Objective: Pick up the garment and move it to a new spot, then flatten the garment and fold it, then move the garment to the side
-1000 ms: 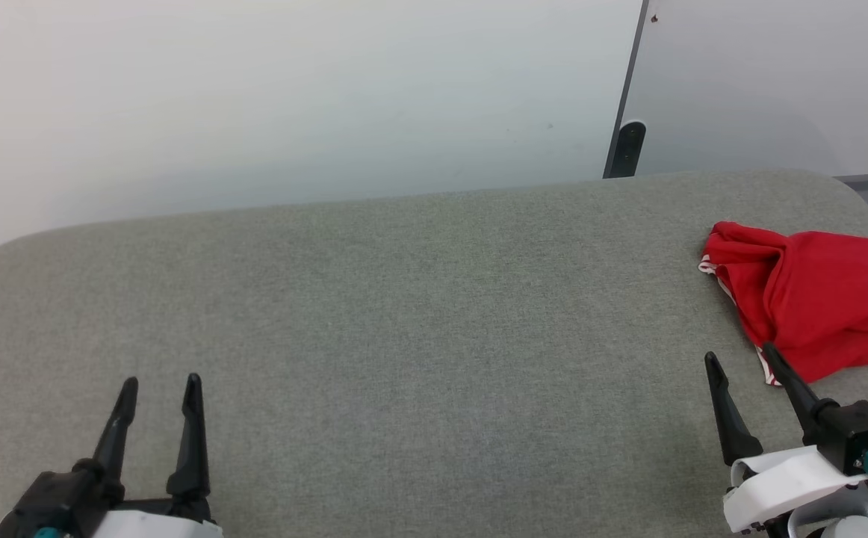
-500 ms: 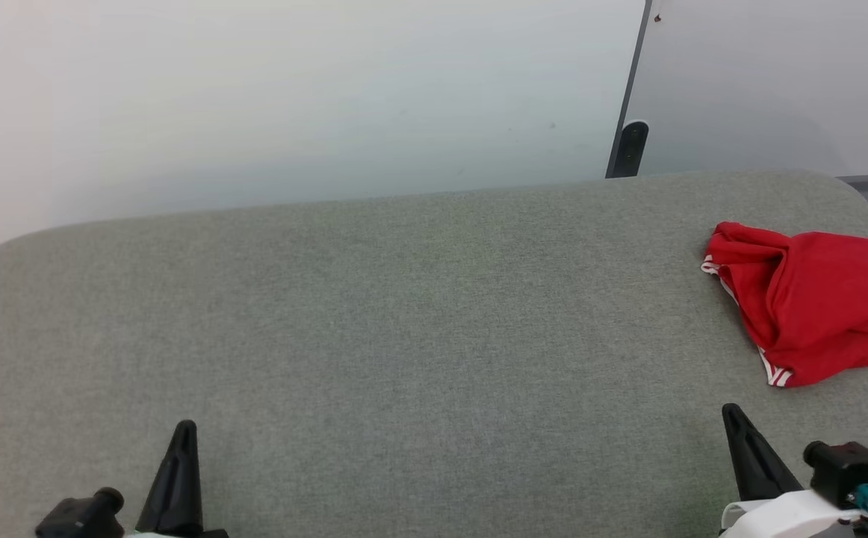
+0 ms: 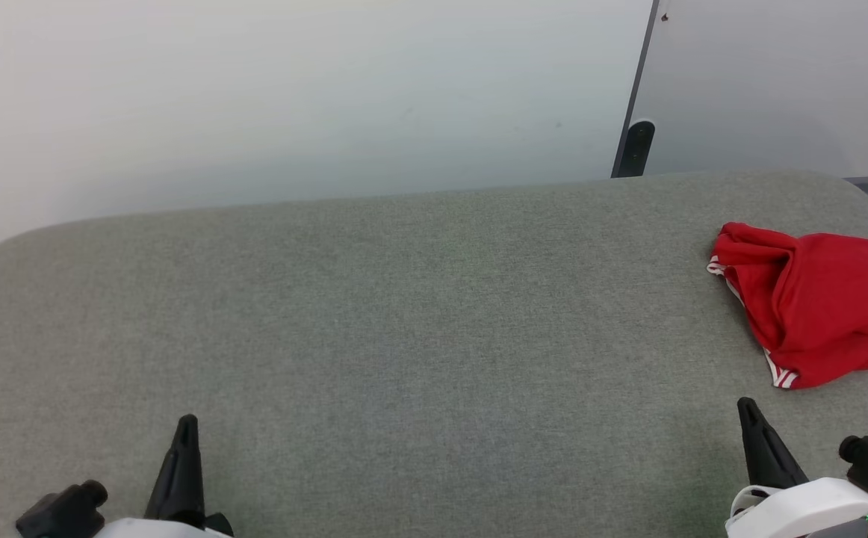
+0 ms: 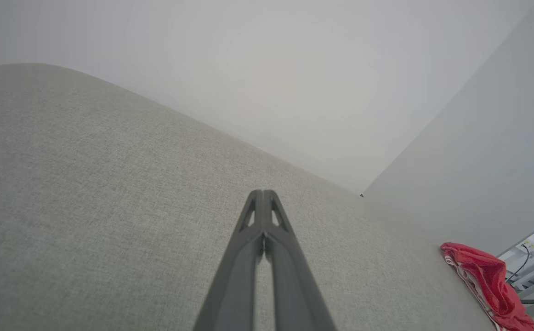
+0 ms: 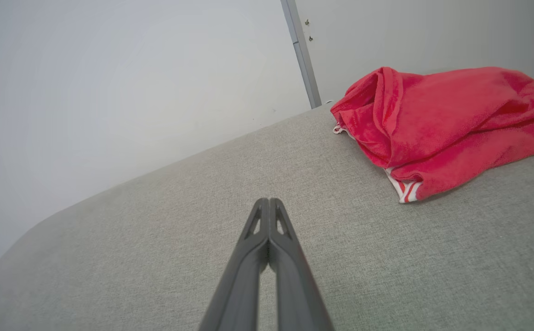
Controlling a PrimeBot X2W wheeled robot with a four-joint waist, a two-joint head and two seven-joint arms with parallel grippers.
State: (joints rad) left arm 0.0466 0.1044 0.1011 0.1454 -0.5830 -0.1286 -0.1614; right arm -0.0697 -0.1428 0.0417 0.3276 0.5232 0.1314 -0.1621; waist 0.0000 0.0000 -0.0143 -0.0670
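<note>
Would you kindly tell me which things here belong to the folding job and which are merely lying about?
Job: red garment; left gripper and right gripper, both shut and empty; grey padded surface.
Just there: dark bracket behind the surface.

Place: a plain indoor test room, more a lab than a home; its exact kind cannot be told.
Work surface: a wide grey fabric-covered pad point(image 3: 404, 314) with rounded corners.
Backdrop: a bare white wall point(image 3: 255, 97).
Divider: a pale, dark-edged partition panel point(image 3: 763, 82) with a black fitting point(image 3: 640, 149) at its foot.
Wiring: a cabled wall socket point(image 4: 530, 243) beyond the pad's edge, in the left wrist view.
</note>
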